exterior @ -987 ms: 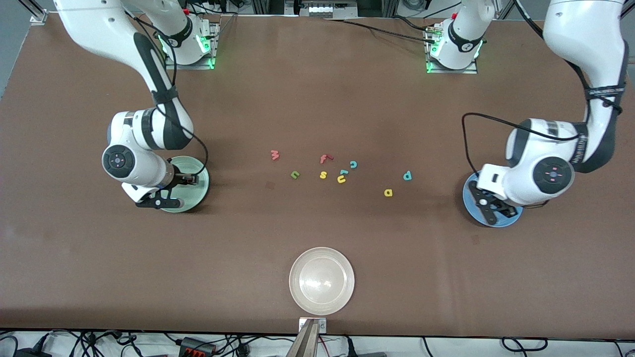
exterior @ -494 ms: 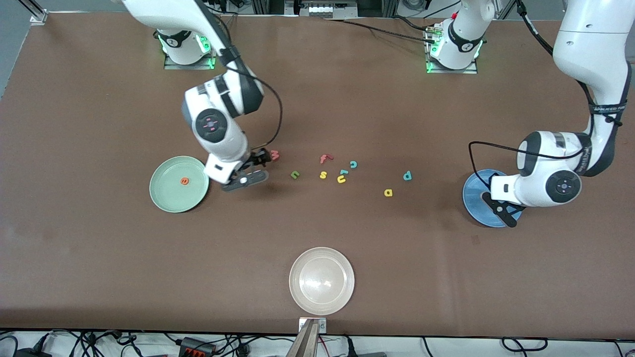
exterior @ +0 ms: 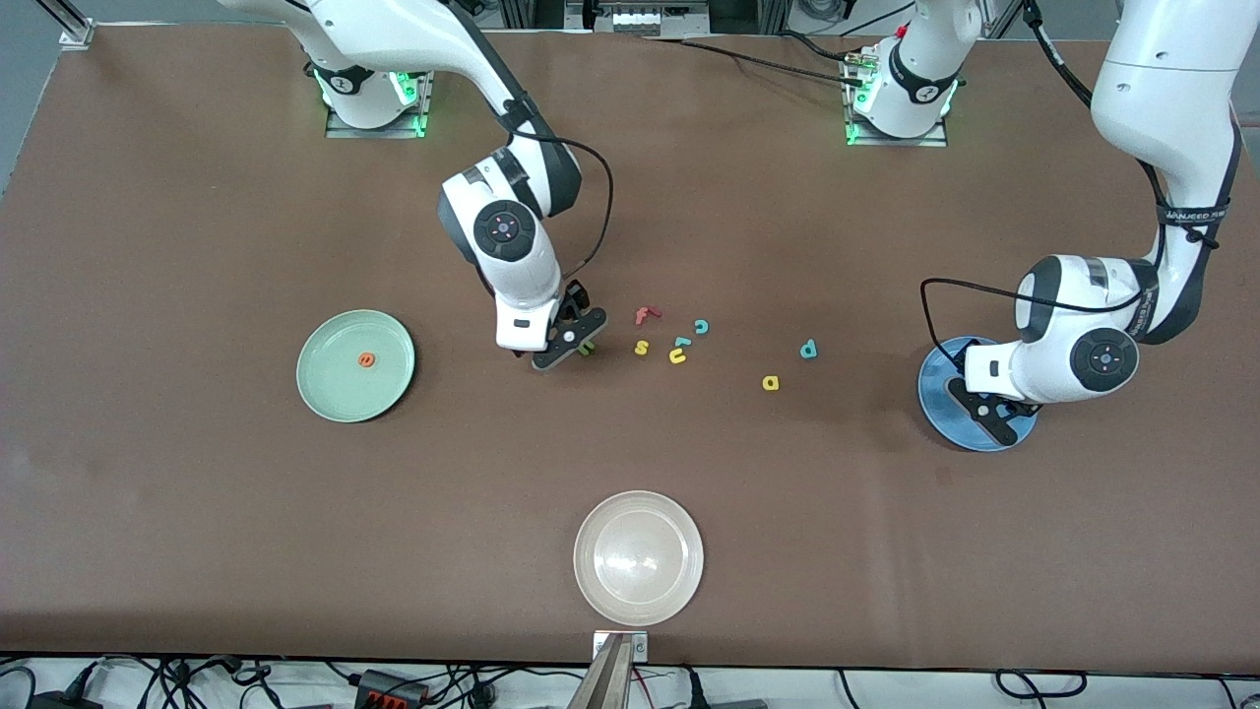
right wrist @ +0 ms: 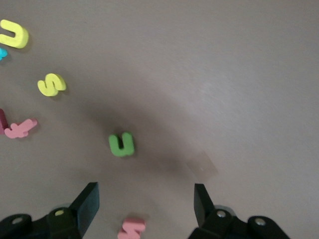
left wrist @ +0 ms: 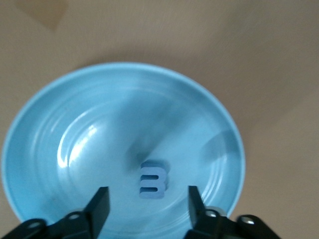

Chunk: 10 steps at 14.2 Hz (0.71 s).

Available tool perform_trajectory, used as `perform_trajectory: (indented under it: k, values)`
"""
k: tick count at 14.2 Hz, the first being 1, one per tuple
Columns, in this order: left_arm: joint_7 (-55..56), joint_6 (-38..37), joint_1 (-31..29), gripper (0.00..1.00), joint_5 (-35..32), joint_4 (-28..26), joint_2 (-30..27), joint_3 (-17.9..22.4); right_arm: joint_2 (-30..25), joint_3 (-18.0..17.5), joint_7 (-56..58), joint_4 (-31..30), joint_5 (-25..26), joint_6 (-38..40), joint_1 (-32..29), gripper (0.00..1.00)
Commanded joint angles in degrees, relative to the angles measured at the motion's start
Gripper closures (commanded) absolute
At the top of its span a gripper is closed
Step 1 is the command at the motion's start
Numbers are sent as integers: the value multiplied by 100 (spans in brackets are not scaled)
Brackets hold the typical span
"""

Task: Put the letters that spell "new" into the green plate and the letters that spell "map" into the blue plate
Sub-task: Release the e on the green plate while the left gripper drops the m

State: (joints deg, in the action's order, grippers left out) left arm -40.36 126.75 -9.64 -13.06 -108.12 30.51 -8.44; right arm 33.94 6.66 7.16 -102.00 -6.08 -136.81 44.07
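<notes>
Both end effectors released: one over the blue plate, one over the scattered letters.

The left end effector (left wrist: 147, 206) hangs fingers apart over the blue plate (exterior: 935, 379) at frame right, blue m (left wrist: 153, 180) lying in it. The right end effector (right wrist: 144, 204), fingers spread and empty, hovers mid-frame over the green n (right wrist: 122, 144) and red w (right wrist: 131, 227). Orange e (exterior: 366, 360) sits in the green plate (exterior: 330, 389); yellow a (exterior: 771, 383) and teal p (exterior: 808, 349) lie on the counter (exterior: 197, 542).

Blue m (left wrist: 153, 180) in blue plate (left wrist: 45, 114); orange e (exterior: 366, 360) in green plate (exterior: 330, 394).
</notes>
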Motion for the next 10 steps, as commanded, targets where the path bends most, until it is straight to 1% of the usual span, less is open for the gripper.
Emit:
perform_trajectory:
  k: [1, 3, 5, 7, 10]
  values:
    - [666, -308, -47, 0, -12, 1, -326, -429, 366, -60, 189, 408, -51, -13, 75, 26]
    - [1534, -448, -47, 0, -12, 1, -397, -763, 464, -60, 189, 514, -42, -13, 119, 30]
    - [2703, -554, -47, 0, -12, 1, -397, -1158, 499, -77, 198, 523, -25, -21, 128, 31]
    - [4292, -660, -38, 0, -12, -34, -362, -1642, 596, -139, 206, 523, -7, -74, 172, 31]
    - [6481, -599, -3, 0, -12, -69, -134, -2134, 719, -139, 206, 532, 2, -206, 207, 31]
